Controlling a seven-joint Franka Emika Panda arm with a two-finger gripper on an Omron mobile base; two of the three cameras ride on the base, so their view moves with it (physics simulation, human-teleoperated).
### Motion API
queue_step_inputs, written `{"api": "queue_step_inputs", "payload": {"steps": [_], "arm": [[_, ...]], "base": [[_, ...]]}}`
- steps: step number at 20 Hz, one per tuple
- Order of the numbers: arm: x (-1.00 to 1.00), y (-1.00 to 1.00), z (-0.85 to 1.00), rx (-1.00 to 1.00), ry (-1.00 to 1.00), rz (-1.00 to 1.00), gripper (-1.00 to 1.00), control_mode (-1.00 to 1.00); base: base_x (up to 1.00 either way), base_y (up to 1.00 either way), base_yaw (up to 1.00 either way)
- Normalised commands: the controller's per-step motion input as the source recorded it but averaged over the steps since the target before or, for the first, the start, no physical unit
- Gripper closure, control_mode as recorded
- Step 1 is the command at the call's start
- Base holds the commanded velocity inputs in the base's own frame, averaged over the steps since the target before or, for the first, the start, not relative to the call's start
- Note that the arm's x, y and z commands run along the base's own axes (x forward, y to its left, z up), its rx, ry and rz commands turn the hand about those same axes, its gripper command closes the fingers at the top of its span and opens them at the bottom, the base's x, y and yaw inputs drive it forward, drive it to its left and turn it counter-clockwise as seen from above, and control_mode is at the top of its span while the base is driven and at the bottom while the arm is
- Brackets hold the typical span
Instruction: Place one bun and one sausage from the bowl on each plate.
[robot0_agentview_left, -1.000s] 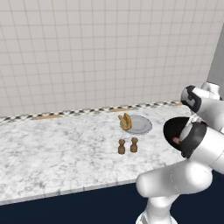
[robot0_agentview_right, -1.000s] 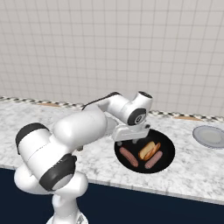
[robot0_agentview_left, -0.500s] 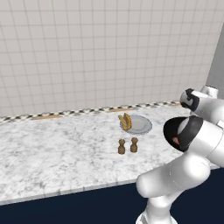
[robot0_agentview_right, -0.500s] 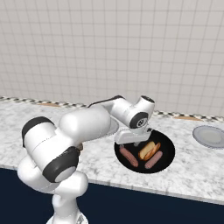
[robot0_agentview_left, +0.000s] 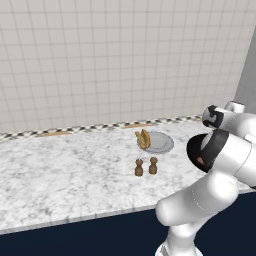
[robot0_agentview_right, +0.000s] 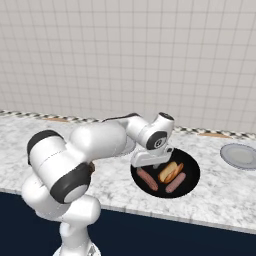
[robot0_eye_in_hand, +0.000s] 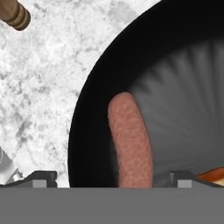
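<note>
The black bowl (robot0_agentview_right: 192, 172) stands near the counter's front edge and holds two sausages and one bun (robot0_agentview_right: 170, 171). My gripper (robot0_agentview_right: 150, 166) hangs open just above the bowl's left side, over the left sausage (robot0_agentview_right: 147, 179). In the hand view that sausage (robot0_eye_in_hand: 131, 140) lies lengthwise between my fingertips (robot0_eye_in_hand: 41, 177), untouched, on the bowl's dark floor (robot0_eye_in_hand: 183, 87). A grey plate (robot0_agentview_left: 161, 142) behind the shakers carries a bun (robot0_agentview_left: 143, 139). Another grey plate (robot0_agentview_right: 242, 156) sits bare at the far right.
Two small brown shakers (robot0_agentview_left: 139, 167) stand on the marble counter in front of the plate with the bun; one shaker (robot0_eye_in_hand: 15, 15) shows in the hand view's top left corner. A tiled wall closes off the back of the counter.
The hand has sunk lower and a little left toward the left sausage, and the elbow has swung along. The jaws stay wide. Bowl, plates and food have not moved.
</note>
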Motion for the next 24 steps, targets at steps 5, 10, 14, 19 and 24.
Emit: {"api": "queue_step_inputs", "payload": {"steps": [5, 10, 14, 19, 24], "arm": [[0.11, 0.0, -0.17, 0.0, 0.0, 0.0, -1.0, -1.0], [0.08, 0.0, -0.2, 0.0, 0.0, 0.0, -1.0, -1.0], [0.02, 0.0, -0.05, 0.0, 0.0, 0.0, -1.0, -1.0], [-0.02, 0.0, 0.0, 0.0, 0.0, 0.0, -1.0, -1.0], [0.0, 0.0, -0.02, 0.0, 0.0, 0.0, -1.0, -1.0]], "base": [[0.0, 0.0, 0.0], [0.0, 0.0, 0.0], [0.0, 0.0, 0.0], [0.0, 0.0, 0.0], [0.0, 0.0, 0.0]]}}
